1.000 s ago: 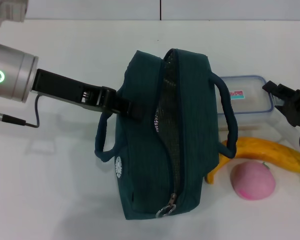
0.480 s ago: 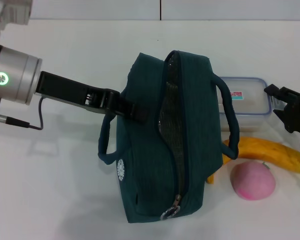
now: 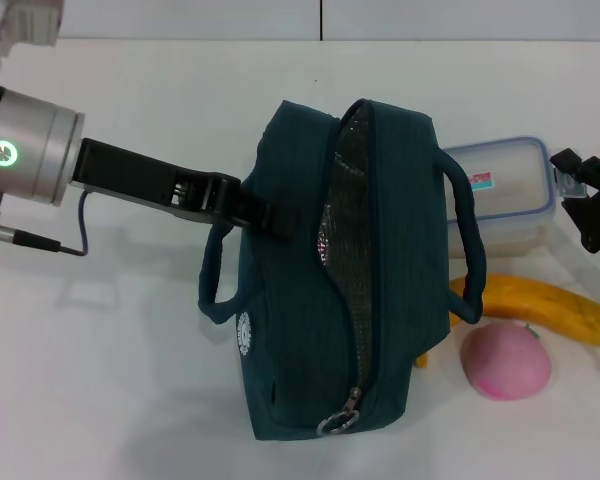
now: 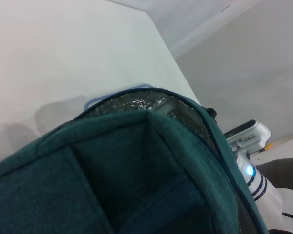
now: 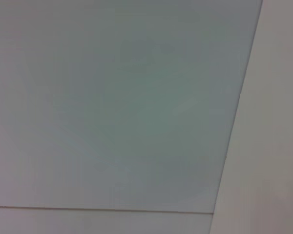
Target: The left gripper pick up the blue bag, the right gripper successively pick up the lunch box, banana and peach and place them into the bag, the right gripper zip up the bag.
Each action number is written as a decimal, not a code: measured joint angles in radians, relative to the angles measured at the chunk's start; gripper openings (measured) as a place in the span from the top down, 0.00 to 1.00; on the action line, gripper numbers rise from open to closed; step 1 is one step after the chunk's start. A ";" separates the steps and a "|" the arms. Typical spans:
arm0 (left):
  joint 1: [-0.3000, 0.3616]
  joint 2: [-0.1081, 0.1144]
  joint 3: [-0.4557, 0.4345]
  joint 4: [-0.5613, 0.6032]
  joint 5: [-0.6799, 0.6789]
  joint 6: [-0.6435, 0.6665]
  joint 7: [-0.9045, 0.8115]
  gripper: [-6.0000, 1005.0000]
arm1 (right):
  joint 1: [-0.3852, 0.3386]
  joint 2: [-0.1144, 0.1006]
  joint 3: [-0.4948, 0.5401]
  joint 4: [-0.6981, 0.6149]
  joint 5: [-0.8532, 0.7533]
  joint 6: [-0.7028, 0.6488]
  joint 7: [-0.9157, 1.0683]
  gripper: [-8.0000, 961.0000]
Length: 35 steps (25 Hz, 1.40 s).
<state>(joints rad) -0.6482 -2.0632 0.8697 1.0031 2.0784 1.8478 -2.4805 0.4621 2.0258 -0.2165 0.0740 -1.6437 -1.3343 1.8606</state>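
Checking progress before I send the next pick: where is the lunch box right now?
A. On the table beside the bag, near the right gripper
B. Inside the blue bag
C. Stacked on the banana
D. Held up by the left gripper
A: the lunch box sits on the table beside the bag, by the right gripper, while the left gripper is at the bag's side.

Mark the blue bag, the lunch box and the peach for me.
blue bag (image 3: 290, 330): head view, its side panel.
lunch box (image 3: 510, 185): head view, its clear lid.
peach (image 3: 506, 362): head view, middle of the fruit.
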 joint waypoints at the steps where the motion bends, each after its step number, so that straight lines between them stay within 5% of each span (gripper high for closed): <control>1: 0.000 0.000 0.000 0.000 0.000 0.000 0.000 0.96 | 0.000 0.000 0.000 0.000 0.000 0.000 0.004 0.78; 19: -0.005 0.000 0.000 0.000 -0.006 -0.025 0.027 0.96 | -0.008 0.001 0.000 0.030 0.027 0.003 0.163 0.84; 35: -0.010 0.044 -0.028 0.001 -0.006 -0.035 0.025 0.96 | -0.039 -0.001 0.040 0.039 0.064 -0.086 0.191 0.88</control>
<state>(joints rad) -0.6579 -2.0191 0.8419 1.0040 2.0728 1.8133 -2.4555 0.4231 2.0249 -0.1764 0.1131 -1.5798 -1.4199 2.0519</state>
